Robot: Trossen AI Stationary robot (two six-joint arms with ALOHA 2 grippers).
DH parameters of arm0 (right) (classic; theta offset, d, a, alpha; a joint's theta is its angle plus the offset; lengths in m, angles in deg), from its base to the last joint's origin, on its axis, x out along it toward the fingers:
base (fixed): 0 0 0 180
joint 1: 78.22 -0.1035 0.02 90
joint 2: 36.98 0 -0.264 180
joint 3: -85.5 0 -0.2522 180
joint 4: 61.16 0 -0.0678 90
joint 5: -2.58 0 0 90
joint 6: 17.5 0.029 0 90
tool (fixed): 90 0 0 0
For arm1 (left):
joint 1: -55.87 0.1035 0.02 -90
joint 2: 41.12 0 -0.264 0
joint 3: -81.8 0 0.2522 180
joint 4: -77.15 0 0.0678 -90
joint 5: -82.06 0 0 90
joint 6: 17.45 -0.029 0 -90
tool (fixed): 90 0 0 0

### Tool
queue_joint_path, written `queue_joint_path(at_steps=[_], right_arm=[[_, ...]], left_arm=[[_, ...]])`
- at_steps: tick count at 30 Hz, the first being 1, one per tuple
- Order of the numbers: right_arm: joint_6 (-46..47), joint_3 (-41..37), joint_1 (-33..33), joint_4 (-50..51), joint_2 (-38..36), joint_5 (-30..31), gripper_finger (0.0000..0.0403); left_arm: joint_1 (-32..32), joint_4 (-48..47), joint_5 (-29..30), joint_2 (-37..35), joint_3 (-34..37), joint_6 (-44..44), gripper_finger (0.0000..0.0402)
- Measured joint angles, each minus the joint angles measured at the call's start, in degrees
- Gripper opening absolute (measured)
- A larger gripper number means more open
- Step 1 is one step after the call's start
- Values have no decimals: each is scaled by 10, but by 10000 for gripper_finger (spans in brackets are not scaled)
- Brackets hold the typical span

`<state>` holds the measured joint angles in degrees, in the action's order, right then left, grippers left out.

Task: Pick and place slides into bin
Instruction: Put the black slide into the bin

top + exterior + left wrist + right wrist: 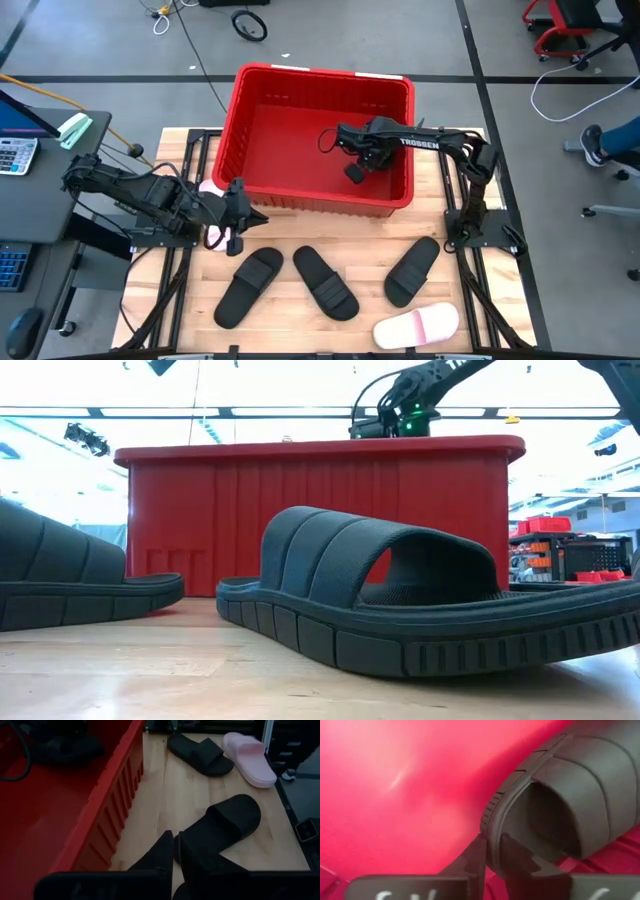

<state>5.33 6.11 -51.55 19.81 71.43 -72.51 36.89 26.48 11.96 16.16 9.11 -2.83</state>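
Observation:
The red bin (pixel 262 199) stands at the table's far middle. My right gripper (pixel 355 170) reaches into it and is shut on a black slide (pixel 590 790). My left gripper (pixel 243 213) is shut and empty beside the bin's near left corner, above a pink slide (pixel 213 238) that shows partly under the arm. Three black slides (pixel 250 285) (pixel 325 283) (pixel 412 270) and a second pink slide (pixel 417 327) lie soles down on the table in front of the bin. My right gripper pinches the black slide's sole edge (pixel 492 832) between its two fingers, next to the strap's opening. One finger (pixel 520 862) is on the footbed side and the other (pixel 472 857) is on the outer side. The slide is over the bin's red floor; whether it touches the floor cannot be told.
The bin's near wall (pixel 115 795) runs close beside my left gripper (pixel 174 857). A black slide (pixel 220 827) lies just beyond its fingers. In the low view two black slides (pixel 400 600) (pixel 60 575) lie in front of the bin (pixel 200 510).

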Motion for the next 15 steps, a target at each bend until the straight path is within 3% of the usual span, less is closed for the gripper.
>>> queue_joint_path(at_steps=[8,15], right_arm=[[-67,0,0,0,-28,1,123],[-80,0,-14,5,-82,1,138]], left_arm=[[0,14,0,0,0,-6,31],[6,43,0,0,0,-7,39]])
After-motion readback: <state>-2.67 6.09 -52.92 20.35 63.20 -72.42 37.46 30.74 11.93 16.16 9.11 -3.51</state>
